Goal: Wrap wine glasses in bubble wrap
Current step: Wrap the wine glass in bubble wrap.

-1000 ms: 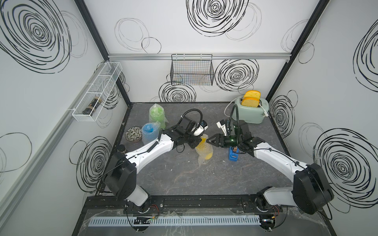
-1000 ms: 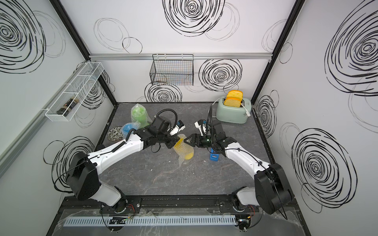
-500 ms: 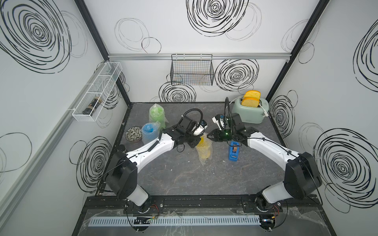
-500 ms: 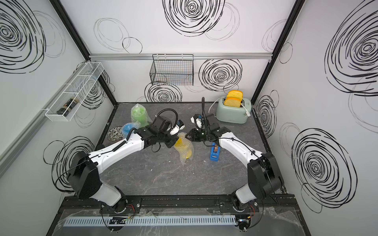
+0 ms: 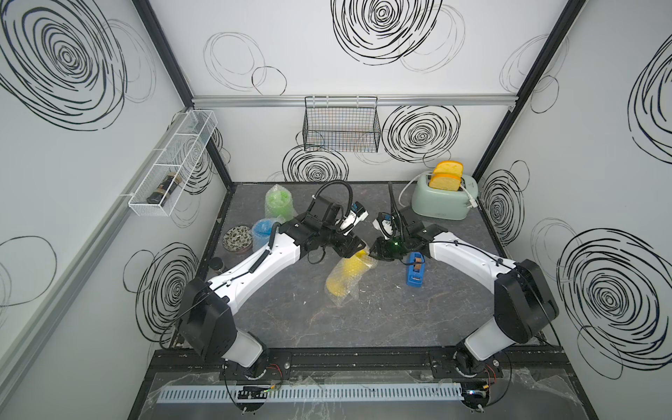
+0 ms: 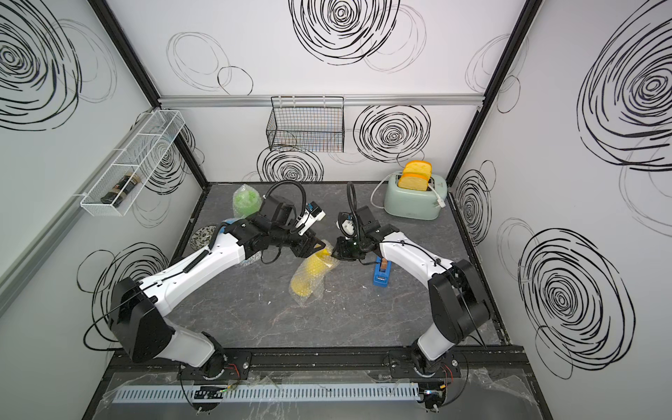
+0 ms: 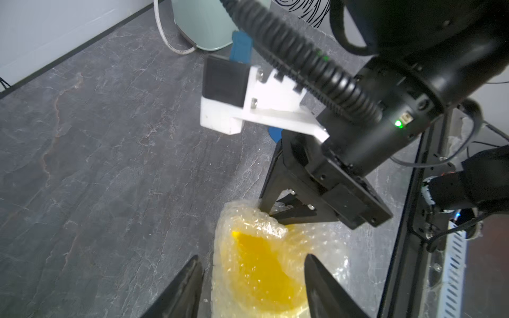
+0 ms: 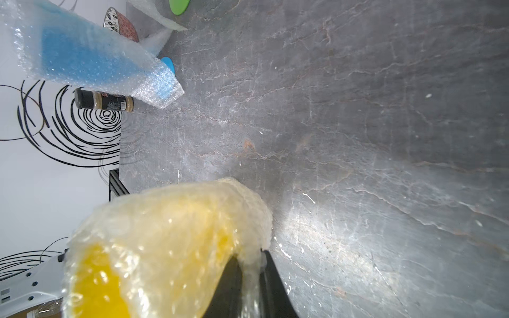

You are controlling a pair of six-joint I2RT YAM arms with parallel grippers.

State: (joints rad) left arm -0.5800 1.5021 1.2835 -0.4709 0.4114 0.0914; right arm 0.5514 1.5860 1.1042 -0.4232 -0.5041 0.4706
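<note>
Your right gripper (image 8: 252,264) was closed down on a fold of the bubble wrap (image 7: 248,217), with the film pinched flat between its fingers at the rim end of the yellow goblet (image 5: 345,274). Your left gripper (image 7: 252,256) stood wide open and held nothing. Its fingers (image 7: 190,286) were spread to either side of the same wrapped end, one of them clearly apart from the film.

The goblet lay slanted near the middle of the table (image 5: 363,327). Its rim end was up between the two grippers and its other end pointed toward the front edge, where loose flaps of wrap trailed. I could not tell whether that lower end rested on the surface.

In both top views the room you had was in front, a broad bare stretch of table between the goblet and the front edge. To your right the blue tape dispenser (image 5: 414,271) sat just beside the right gripper, and the toaster (image 5: 440,203) filled the back right corner.

To your left, under and behind the left arm, stood the wrapped blue goblet (image 8: 91,60) and the wrapped green goblet (image 5: 278,203). A patterned bowl (image 5: 238,238) and a spice jar (image 8: 103,100) sat near the left edge.
</note>
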